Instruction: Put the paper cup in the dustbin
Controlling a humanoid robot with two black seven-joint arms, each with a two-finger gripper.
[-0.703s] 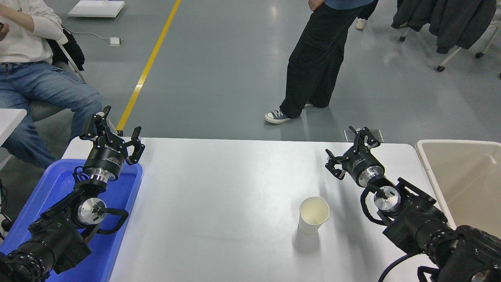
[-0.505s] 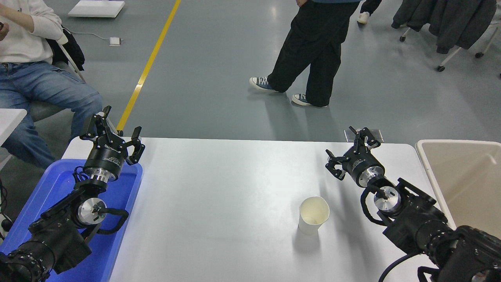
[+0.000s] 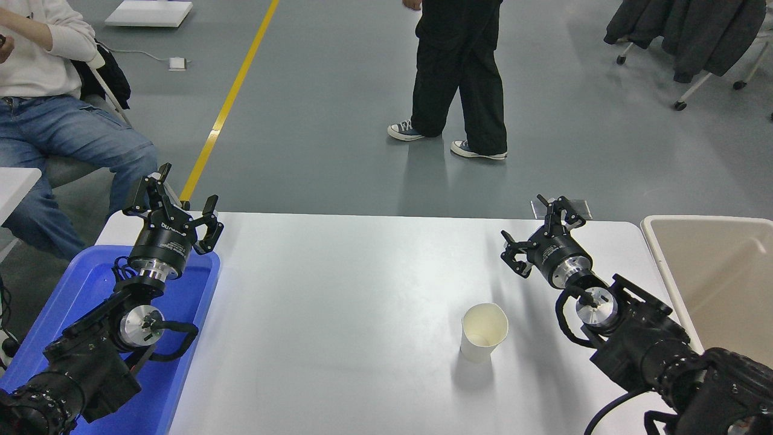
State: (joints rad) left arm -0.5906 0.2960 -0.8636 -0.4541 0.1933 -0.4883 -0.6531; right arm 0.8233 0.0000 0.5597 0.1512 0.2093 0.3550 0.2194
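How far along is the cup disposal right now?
Nothing looks done yet. The paper cup stands upright on the white table, untouched. The right hand is open and empty, hovering beyond and to the right of the cup; the left hand is parked open over the blue tray. Left to do: reach, grasp, carry to the dustbin at the right, release.

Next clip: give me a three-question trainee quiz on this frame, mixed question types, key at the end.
1. True or false: the paper cup stands upright on the white table.
2. The dustbin is at the table's: A) left B) right C) far side.
3. Fill in: the right claw is ___ and holds nothing; the left claw is parked over the blue tray.

Key: 1 true; 2 B; 3 open.
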